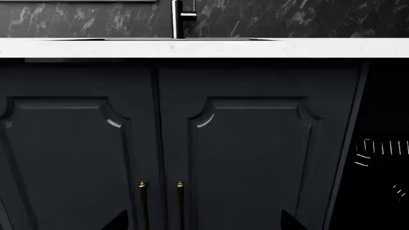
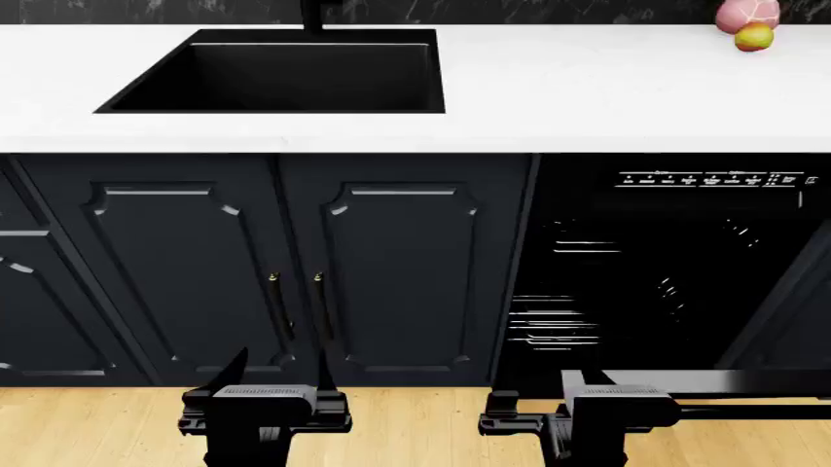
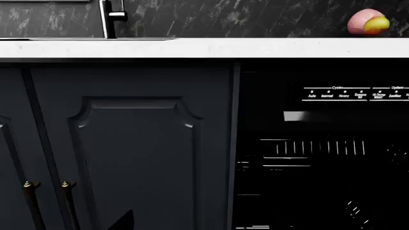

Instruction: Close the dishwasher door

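Note:
The dishwasher (image 2: 663, 272) stands open at the right in the head view, its wire racks (image 3: 319, 148) and control strip (image 3: 351, 93) showing. The dishwasher door (image 2: 740, 382) is dropped down flat, and only its silver-grey edge strip shows low at the right. My right gripper (image 2: 539, 381) hovers just left of that edge, in front of the dishwasher's left side. In the right wrist view my right gripper (image 3: 204, 223) shows one fingertip (image 3: 121, 220); the other is lost against black. My left gripper (image 2: 278, 365) (image 1: 204, 223) is open with nothing in it, facing the navy cabinet doors (image 1: 249, 143).
A white countertop (image 2: 585, 88) holds a black sink (image 2: 279, 73) with a faucet (image 1: 182, 19), and a pink and yellow fruit (image 2: 749, 24) at the far right. Thin brass handles (image 1: 160, 201) run down the cabinet doors. Wood floor (image 2: 415, 428) lies below.

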